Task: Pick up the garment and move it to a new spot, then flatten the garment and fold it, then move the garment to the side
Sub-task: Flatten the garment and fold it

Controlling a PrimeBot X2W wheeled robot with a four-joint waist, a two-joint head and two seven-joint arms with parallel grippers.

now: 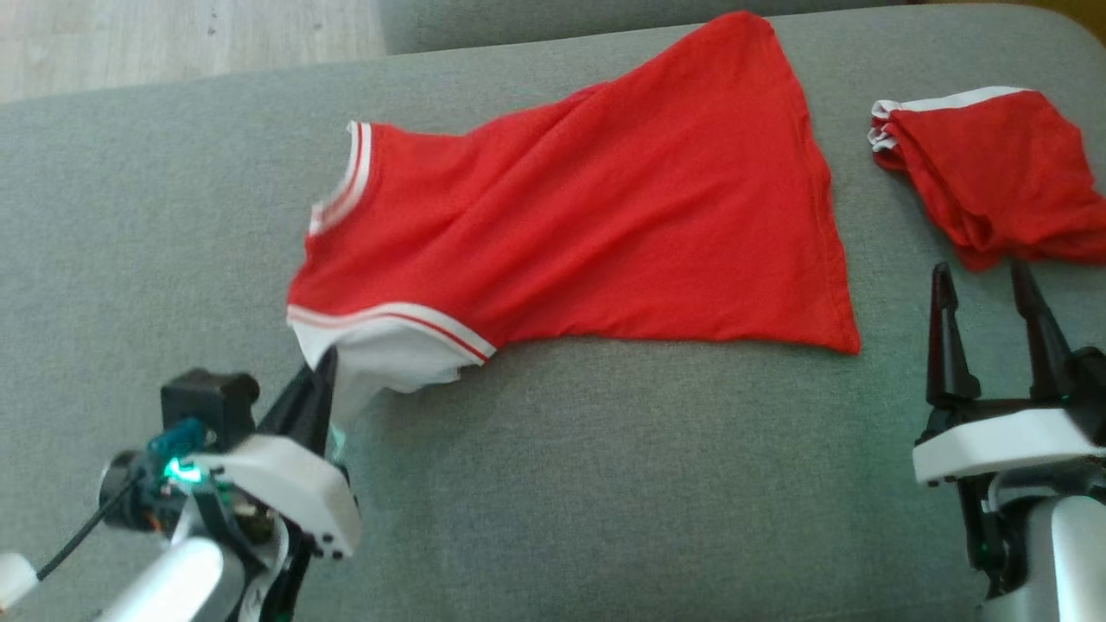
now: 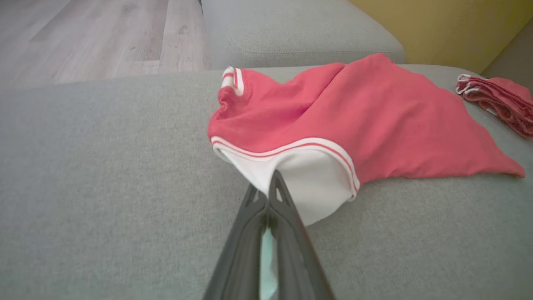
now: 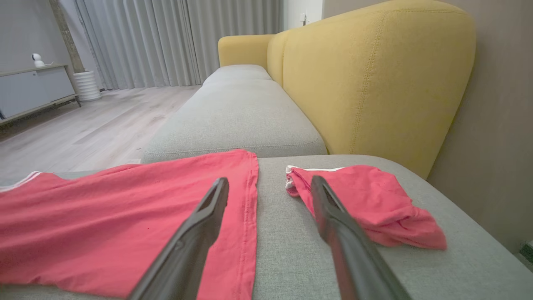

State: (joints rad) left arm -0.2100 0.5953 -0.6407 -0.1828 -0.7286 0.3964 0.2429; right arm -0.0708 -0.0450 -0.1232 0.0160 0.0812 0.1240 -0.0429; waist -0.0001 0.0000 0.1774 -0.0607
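Closest to the camera, at the lower left of the head view, the left tool (image 1: pixel 323 367) has its two dark fingers pressed together, pinching the edge of a white sleeve (image 1: pixel 380 354). This sleeve belongs to the red garment (image 1: pixel 605 207), a red top with red-and-white striped trim at the collar and along the sleeve seam. It lies spread across the middle of the grey sofa seat (image 1: pixel 605 484), with the collar toward the robot's left and the straight hem toward its right. Soft folds run along its length. The white sleeve is drawn to a point where the fingertips pinch it, while the body of the top rests on the cushion. At the lower right, the right tool (image 1: pixel 983 276) has its fingers spread wide apart and holds nothing. It sits over bare cushion just beyond the hem's near corner, and its fingertips point toward a second red garment (image 1: pixel 994 173). That second piece, also trimmed in white, lies bunched near the seat's right edge, apart from the first. A yellow backrest (image 3: pixel 374 83) rises beside the seat. Pale wooden floor (image 1: pixel 173 34) shows beyond the cushion, and grey curtains (image 3: pixel 166 41) hang at the far end of the room.
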